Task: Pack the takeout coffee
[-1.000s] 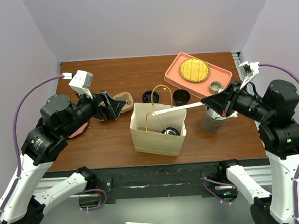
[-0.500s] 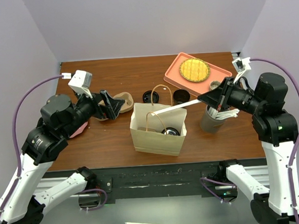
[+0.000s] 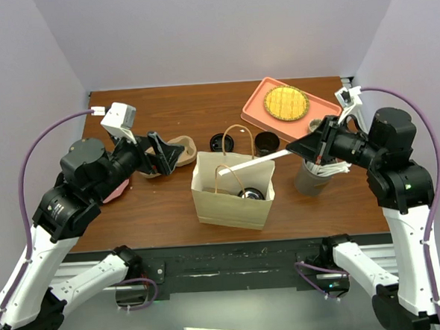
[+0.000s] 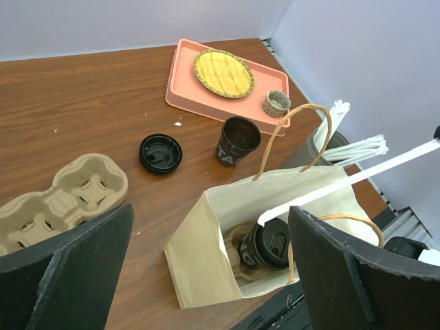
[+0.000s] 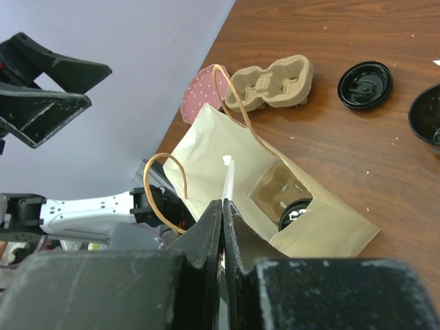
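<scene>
Brown wooden table [image 3: 164, 108], paper bag [image 3: 230, 202] standing mid-table, mouth up. Takeout coffee [image 4: 271, 242], lid on, sits inside bag. My right gripper [image 3: 314, 150] pinched tight on long white stick [image 3: 257, 161], far end over bag mouth. My left gripper [image 3: 160, 155] spread wide, holding nothing, beside pulp carrier [image 3: 178, 149].

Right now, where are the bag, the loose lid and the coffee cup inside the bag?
bag [image 3: 230, 208]: top view, front wall.
loose lid [image 4: 160, 152]: left wrist view, its middle.
coffee cup [image 4: 273, 242]: left wrist view, its lid.
</scene>
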`<state>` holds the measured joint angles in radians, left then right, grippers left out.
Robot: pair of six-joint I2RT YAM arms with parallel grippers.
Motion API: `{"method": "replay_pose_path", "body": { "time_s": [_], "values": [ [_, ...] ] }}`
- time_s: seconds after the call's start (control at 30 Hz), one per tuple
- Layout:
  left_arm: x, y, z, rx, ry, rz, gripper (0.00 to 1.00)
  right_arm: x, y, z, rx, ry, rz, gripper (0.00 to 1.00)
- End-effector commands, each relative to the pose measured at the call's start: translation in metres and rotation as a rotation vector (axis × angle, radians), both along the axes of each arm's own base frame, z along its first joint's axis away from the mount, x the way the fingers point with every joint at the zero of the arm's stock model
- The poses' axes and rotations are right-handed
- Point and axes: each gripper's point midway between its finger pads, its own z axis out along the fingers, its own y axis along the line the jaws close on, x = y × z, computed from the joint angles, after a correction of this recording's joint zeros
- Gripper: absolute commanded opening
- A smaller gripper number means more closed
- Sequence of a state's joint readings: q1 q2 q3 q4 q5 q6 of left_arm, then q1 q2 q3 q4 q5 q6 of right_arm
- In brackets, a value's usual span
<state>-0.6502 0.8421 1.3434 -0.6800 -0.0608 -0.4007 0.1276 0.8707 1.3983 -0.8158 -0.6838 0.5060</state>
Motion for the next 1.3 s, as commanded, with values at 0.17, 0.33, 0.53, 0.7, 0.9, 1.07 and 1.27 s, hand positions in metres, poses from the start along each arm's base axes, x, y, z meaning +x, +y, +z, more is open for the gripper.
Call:
{"method": "replay_pose_path", "body": {
  "time_s": [0.17, 0.33, 0.53, 0.7, 0.9, 1.07, 1.27],
  "values": [
    [0.003, 0.003, 0.019, -0.029, -0.061, 0.018, 1.00, 0.004, 0.005, 0.015, 0.020, -0.048, 0.024, 0.46],
    [0.003, 0.005, 0.021, -0.012, -0.070, 0.023, 1.00, 0.006, 0.005, 0.023, 0.024, -0.059, 0.011, 0.51],
    [0.003, 0.005, 0.028, -0.001, -0.083, 0.015, 1.00, 0.018, -0.011, 0.021, -0.039, -0.004, -0.101, 0.97],
    [0.003, 0.002, 0.038, 0.007, -0.112, -0.006, 1.00, 0.017, -0.015, 0.039, -0.032, 0.009, -0.142, 0.99],
    [0.001, -0.002, 0.058, -0.007, -0.131, -0.032, 1.00, 0.012, -0.030, 0.054, -0.010, -0.010, -0.257, 0.99],
    [-0.001, -0.008, 0.054, -0.040, -0.092, -0.051, 1.00, 0.003, -0.033, 0.052, 0.006, 0.010, -0.285, 0.99],
    [-0.003, -0.014, 0.059, -0.088, -0.090, -0.074, 1.00, -0.002, -0.033, 0.041, 0.019, 0.017, -0.283, 0.99]
  ]
}}
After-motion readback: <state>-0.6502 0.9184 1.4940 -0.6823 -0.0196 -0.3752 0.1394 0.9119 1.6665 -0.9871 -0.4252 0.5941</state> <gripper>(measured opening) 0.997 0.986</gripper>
